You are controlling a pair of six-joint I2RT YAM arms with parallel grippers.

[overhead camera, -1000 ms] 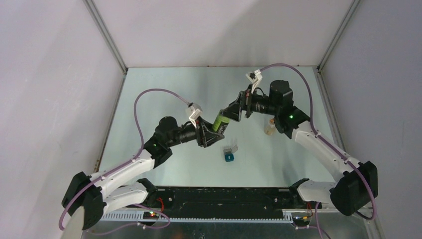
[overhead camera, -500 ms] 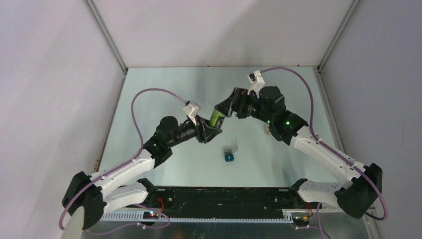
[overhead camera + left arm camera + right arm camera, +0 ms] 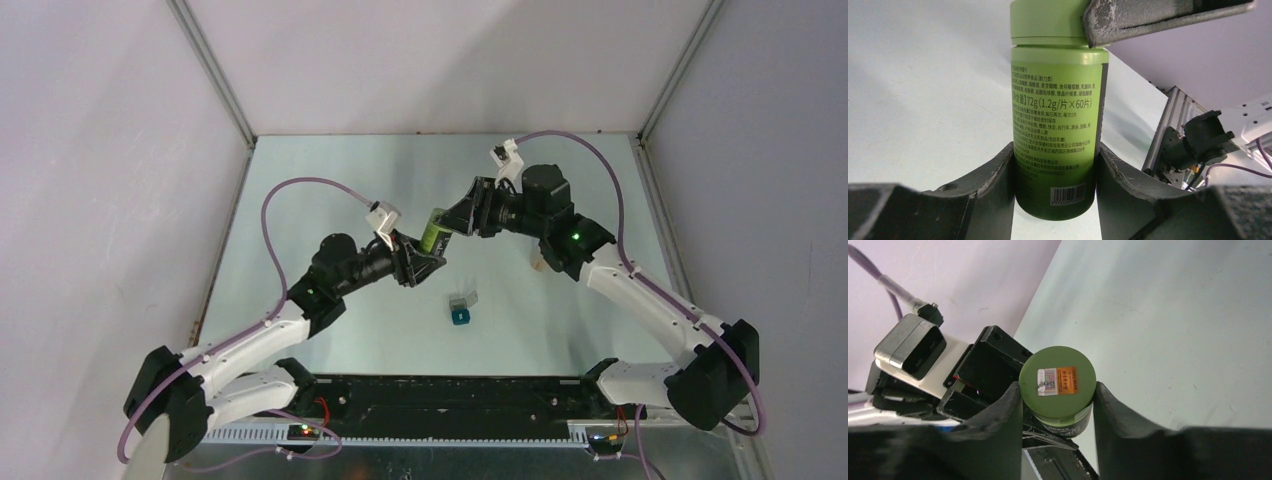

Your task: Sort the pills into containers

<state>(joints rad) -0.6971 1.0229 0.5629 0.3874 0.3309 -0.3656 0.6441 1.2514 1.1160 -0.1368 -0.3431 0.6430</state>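
Above the table | green bottle | left jaws pinch its body | right jaws pinch its cap

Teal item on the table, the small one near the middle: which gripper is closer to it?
Left. The left gripper, holding the green bottle, hangs just beyond and left of the teal item; the right gripper, on the bottle's cap, is farther back.

The overhead camera looks down on the whole table from behind; both wrist cameras sit close, facing the green bottle from its side and its cap end
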